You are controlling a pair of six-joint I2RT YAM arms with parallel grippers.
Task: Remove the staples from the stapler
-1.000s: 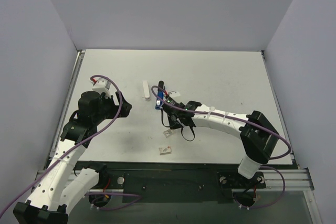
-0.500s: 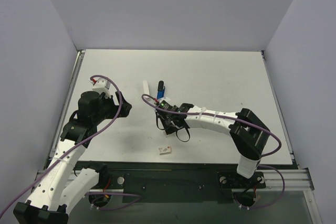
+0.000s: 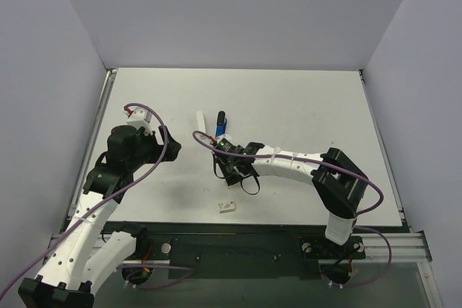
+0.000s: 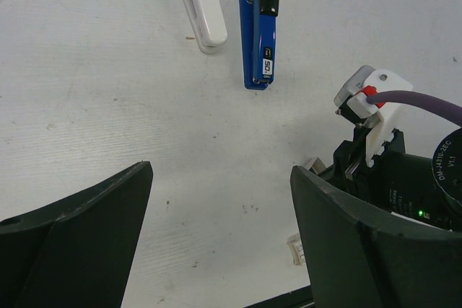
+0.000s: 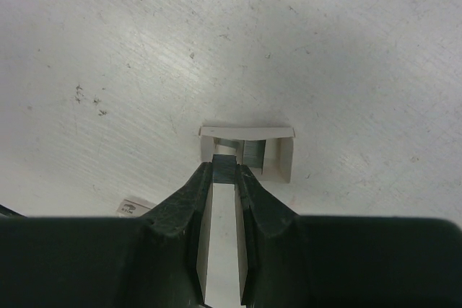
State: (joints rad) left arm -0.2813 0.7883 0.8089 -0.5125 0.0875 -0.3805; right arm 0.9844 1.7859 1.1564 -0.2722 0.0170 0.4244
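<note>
Backed away from the stapler [image 4: 260, 41], left lying flat on the worktop [image 3: 303, 106] just beside a white bar [image 4: 204, 9], with no loose staples plainly in sight there. Parked now nearer the bases over a small open box tray, right jaws nearly closed, a pale sliver in the slot between: perhaps the staples, perhaps bare worktop, cannot tell. Left jaws wide apart, holding nothing, well off to the left; unloading likely unconfirmed as yet.

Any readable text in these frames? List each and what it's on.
"50": white label on the blue stapler.
"DM-J4310-2EC", "V1.1": black motor cap, right edge of left wrist view.
Small white box, red marks: too small to read.
</note>
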